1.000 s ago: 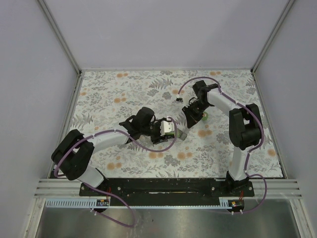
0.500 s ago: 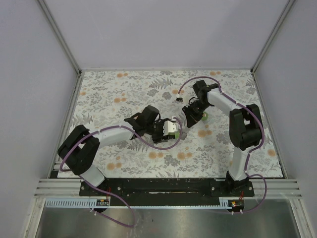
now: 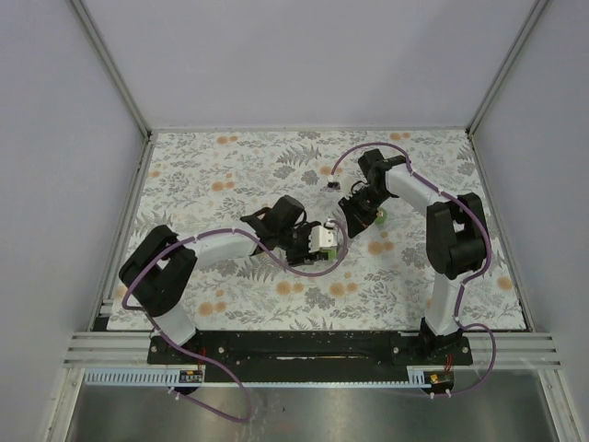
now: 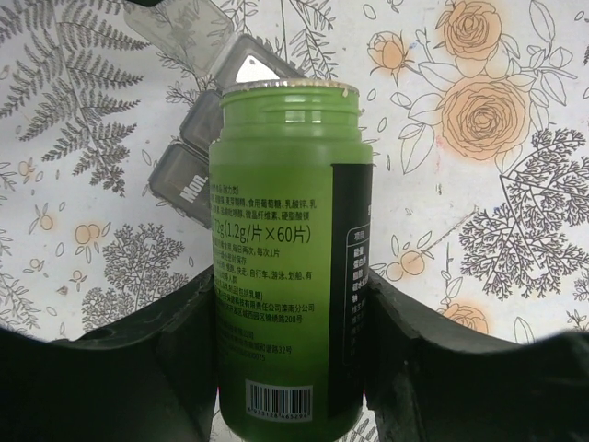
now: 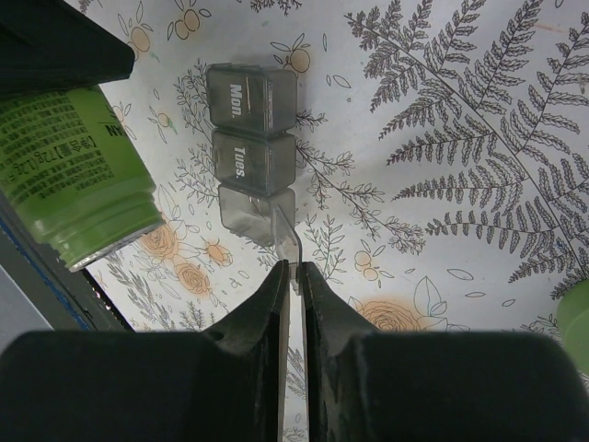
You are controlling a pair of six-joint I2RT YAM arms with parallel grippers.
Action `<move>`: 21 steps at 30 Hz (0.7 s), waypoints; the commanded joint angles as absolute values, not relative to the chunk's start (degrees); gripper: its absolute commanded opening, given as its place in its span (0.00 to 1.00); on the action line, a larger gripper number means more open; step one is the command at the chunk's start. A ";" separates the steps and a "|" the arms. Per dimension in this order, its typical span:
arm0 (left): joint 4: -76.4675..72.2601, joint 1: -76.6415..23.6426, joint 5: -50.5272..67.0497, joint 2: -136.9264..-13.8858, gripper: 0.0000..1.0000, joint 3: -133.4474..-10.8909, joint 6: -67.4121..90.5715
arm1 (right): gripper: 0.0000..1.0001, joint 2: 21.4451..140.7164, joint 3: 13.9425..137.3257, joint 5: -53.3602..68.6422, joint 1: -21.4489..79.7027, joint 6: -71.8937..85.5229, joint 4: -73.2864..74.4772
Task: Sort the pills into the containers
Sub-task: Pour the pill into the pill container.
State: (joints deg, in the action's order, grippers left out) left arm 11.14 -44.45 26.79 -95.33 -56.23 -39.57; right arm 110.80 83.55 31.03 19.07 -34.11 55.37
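left wrist: uncapped bottle (image 4: 287,276) nr pillbox (image 4: 189,175)

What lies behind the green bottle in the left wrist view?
A grey pill organizer lies there; its "Mon." compartment and one open lid show. The green bottle covers the rest, and no pills can be seen.

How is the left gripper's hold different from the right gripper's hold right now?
The left gripper stands wide around a green pill bottle; the right gripper is pinched shut on the raised lid of a grey pill organizer. The left gripper grips the bottle's body by its sides, the right gripper only a thin flap's edge. Both are holding something.
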 commanded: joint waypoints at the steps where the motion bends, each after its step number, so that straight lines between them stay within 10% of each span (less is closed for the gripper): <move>1: 10.63 -45.17 26.10 -96.50 0.00 -59.06 -41.13 | 0.04 109.42 83.50 31.64 18.72 -34.98 55.02; 21: 15.90 -46.32 23.55 -100.63 0.00 -64.51 -48.07 | 0.04 110.21 83.76 31.73 18.72 -34.80 55.19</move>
